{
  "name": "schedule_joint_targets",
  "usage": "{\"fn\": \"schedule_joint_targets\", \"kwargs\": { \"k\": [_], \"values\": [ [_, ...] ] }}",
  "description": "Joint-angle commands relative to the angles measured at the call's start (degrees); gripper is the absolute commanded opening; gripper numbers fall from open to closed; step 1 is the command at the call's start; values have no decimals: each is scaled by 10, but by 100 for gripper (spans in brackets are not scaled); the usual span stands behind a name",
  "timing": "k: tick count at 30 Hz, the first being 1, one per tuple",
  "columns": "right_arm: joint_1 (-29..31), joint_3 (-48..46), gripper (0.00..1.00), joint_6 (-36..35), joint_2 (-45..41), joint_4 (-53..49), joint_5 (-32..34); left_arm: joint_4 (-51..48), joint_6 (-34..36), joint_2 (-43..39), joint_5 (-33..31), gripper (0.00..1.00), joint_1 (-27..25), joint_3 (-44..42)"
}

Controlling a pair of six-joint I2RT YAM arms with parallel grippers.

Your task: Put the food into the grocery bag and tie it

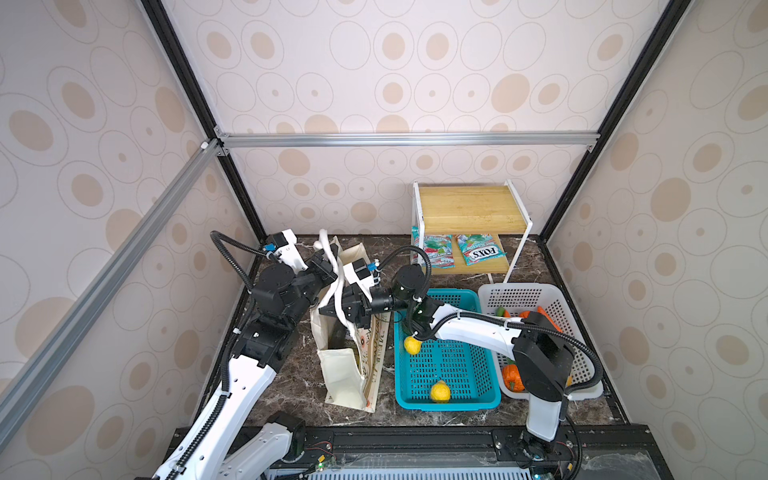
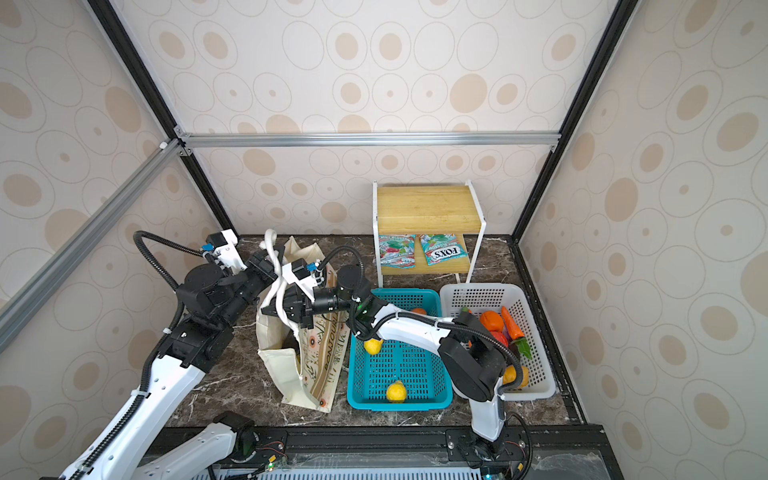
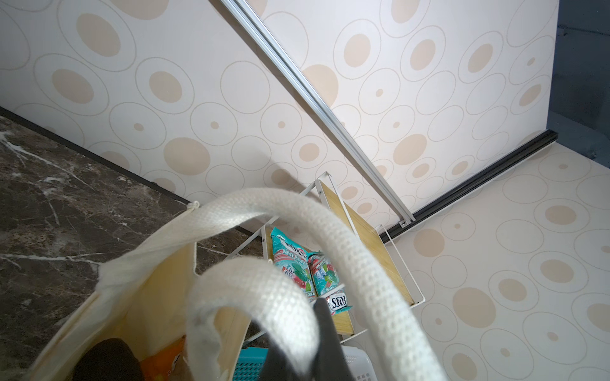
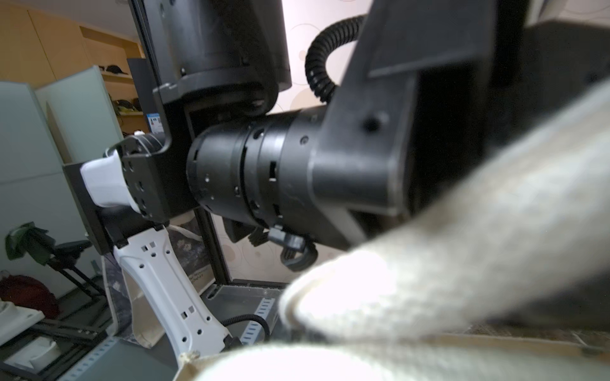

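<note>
Cream canvas tote (image 1: pixel 353 374) stands upright on marble table (image 1: pixel 291 395), just beside teal basket (image 1: pixel 449 405). Left gripper (image 1: pixel 327 268) pinches white rope handle (image 3: pixel 346 237) above bag mouth. Right gripper (image 1: pixel 330 309) pressed together at handles; rope caught or not, cannot tell. 2 yellow lumpy fruits (image 1: pixel 439 391) lie in basket, unbagged. Tying step likely: cross loops slowly, keep pull gentle, else tote tips.

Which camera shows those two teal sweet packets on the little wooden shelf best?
A top view: both teal glossy packets lie unobstructed on the wooden shelf, lettering readable. The left wrist view shows them closer but partly behind a white woven rope handle. The right wrist view misses them.
</note>
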Motion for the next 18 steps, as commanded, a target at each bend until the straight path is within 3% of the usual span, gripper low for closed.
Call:
{"fn": "schedule_joint_targets", "kwargs": {
  "k": [1,9,14,18],
  "values": [
    [13,-9,4,17,2,64,3,9,19,-5,-16,0,6,4],
    [7,-90,0,-29,-62,-2,105,-62,78,-10,-59,0,9,56],
    [7,-94,0,-73,-113,-173,183,-114,120,-17,-94,0,19,93],
    [6,-48,0,-78,-128,-351,267,-153,141,-11,-85,0,35,125]
  ]
}}
